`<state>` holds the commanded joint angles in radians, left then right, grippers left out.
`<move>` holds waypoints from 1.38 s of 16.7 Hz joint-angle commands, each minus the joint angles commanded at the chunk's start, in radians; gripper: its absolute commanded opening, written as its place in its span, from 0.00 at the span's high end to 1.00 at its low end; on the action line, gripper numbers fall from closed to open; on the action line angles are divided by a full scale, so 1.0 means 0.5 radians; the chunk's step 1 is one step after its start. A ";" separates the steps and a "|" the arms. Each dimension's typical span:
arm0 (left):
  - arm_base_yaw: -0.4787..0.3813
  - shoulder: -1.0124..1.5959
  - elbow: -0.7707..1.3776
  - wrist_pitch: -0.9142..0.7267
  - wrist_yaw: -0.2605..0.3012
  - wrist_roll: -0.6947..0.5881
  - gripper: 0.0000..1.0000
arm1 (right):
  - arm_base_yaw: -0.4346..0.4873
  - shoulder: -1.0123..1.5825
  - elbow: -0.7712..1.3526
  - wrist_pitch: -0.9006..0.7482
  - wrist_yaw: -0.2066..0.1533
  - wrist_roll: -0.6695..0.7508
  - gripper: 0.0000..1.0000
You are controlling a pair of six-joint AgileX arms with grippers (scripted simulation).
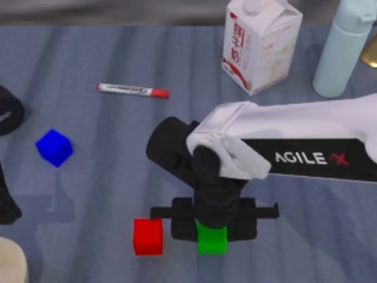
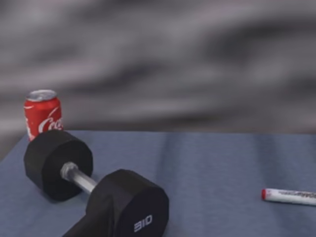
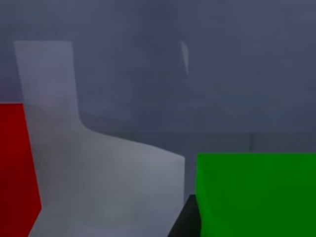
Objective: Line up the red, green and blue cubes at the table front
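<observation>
At table front, right gripper [image 1: 212,227] sits over green cube [image 1: 211,240] — clamped or released, cannot tell; glossy, rigid, light — grip opposite flat faces.

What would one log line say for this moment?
right hand: over green cube | red cube: beside it | blue cube: apart, left

Support surface: wide flat grey-blue table [image 1: 106,153], faint darker lengthwise stripes.

Far edge, right: white milk carton with red print [image 1: 259,44]; beside it a pale blue bottle [image 1: 341,53].

Far left of centre: white marker pen with red cap [image 1: 132,90], lying flat.

Left: glossy deep blue cube [image 1: 54,147].

Near edge: glossy red cube [image 1: 148,236]; glossy green cube [image 1: 211,239] to its right, apart.

Left wrist view: black dumbbell [image 2: 94,190]; red soda can [image 2: 42,116] standing behind it.
</observation>
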<state>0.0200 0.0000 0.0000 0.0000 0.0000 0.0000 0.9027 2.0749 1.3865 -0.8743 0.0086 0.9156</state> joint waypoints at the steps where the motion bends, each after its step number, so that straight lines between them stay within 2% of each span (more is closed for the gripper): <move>1: 0.000 0.000 0.000 0.000 0.000 0.000 0.00 | 0.000 0.000 0.000 0.000 0.000 0.000 0.62; 9: 0.000 0.000 0.000 0.000 0.000 0.000 0.00 | 0.000 0.000 0.000 0.000 0.000 0.000 0.02; 19: 0.000 0.000 0.000 0.000 0.000 0.000 0.00 | -0.001 -0.003 0.007 -0.007 0.000 0.000 0.00; 23: 0.000 0.000 0.000 0.000 0.000 0.000 0.00 | 0.009 -0.075 0.163 -0.243 0.001 0.004 0.00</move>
<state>0.0200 0.0000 0.0000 0.0000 0.0000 0.0000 0.9070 2.0371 1.4678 -0.9956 0.0091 0.9179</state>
